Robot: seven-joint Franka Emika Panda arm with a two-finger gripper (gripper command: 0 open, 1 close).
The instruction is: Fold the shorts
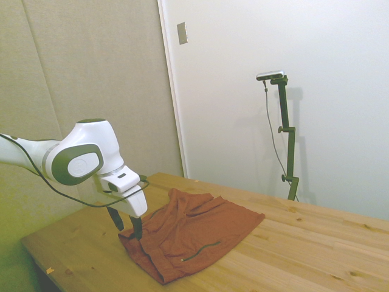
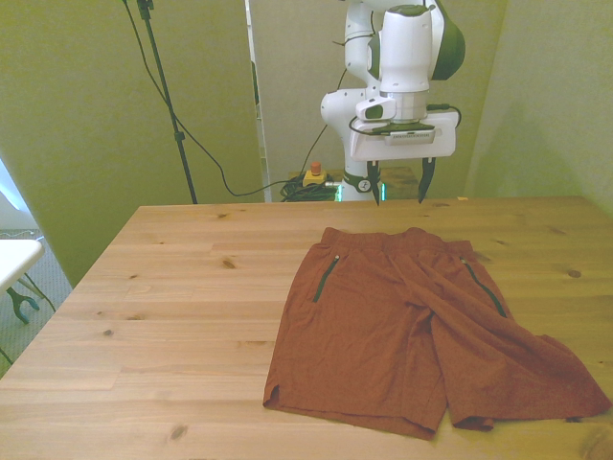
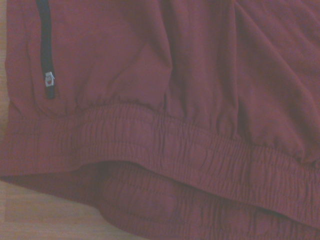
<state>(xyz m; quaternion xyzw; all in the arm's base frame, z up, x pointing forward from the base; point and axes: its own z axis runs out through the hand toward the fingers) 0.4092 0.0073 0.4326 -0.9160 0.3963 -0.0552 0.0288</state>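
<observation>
- Here: rust-red shorts [image 2: 402, 326] spread flat on the wooden surface [image 2: 182, 297], unfolded, waistband toward the robot's side, both legs running toward the near edge in the front view.
- Off-centre toward the front view's right; leg on that side splayed outward, hem near the surface's near corner.
- Two dark zip lines, one on each leg below the waistband: one at the front view's left [image 2: 326, 279], one at the front view's right [image 2: 484, 287].
- Gathered elastic waistband [image 3: 165, 145] sharp in the wrist view, with a zip pull [image 3: 49, 80] at the end of a dark zip; bare wood just beyond the band's edge.
- Gripper [image 2: 398, 191] above the far edge of the surface, just behind the waistband in the front view, pointing down.
- Fingers [image 2: 424, 179] spread apart, nothing between them.
- Side view: gripper [image 1: 127, 227] low at the waistband end of the shorts [image 1: 191, 234], fingertips close to the fabric; contact impossible to tell.
- Fabric mostly smooth, with soft creases between the two legs.
</observation>
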